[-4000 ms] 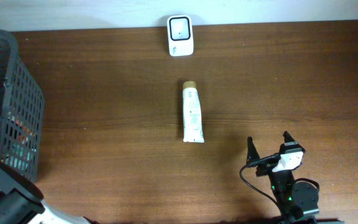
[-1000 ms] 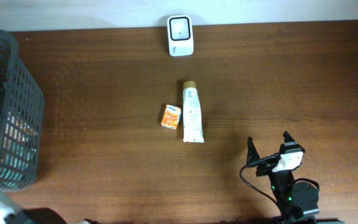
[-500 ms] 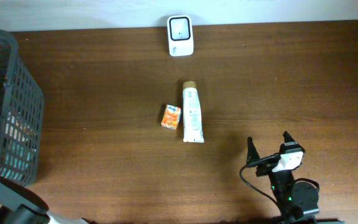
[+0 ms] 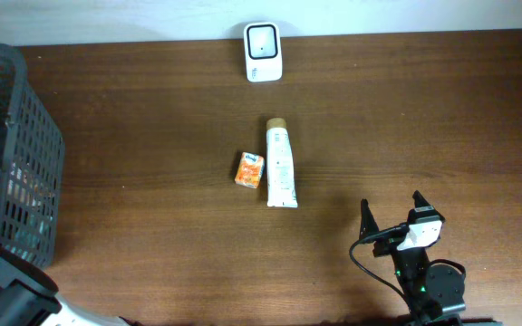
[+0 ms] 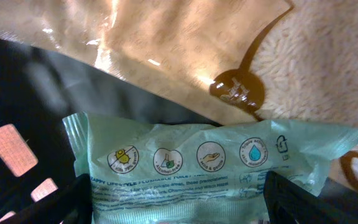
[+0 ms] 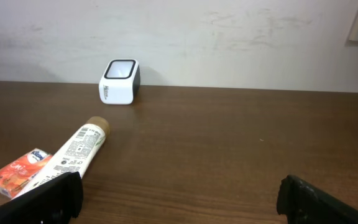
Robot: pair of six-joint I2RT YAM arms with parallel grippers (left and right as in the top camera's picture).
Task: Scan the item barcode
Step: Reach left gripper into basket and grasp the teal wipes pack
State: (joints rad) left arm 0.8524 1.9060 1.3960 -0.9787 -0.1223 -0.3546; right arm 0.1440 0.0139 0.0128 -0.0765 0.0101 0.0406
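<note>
Wipes (image 5: pixel 210 155) lie in the basket (image 4: pixel 25 145) at the desk's (image 4: pixel 442 118) left edge, between the left gripper's (image 5: pixel 173 190) wide-spread jaws, not visibly gripped. Right gripper (image 4: pixel 391 203) gapes empty by the near edge, with bare wood up to a tube (image 4: pixel 281 163) and orange pack (image 4: pixel 250 169) mid-desk. Scanner (image 4: pixel 263 40) sits at the far edge. Wipes: pale green, round icons.

The right arm (image 4: pixel 421 282) sat low and folded. The right gripper (image 4: pixel 391 206) pointed ahead with its two fingers spread wide, holding nothing. The left arm (image 4: pixel 12 294) was far off to the left, and the left gripper (image 5: pixel 178 202) had its fingers wide apart too.
</note>
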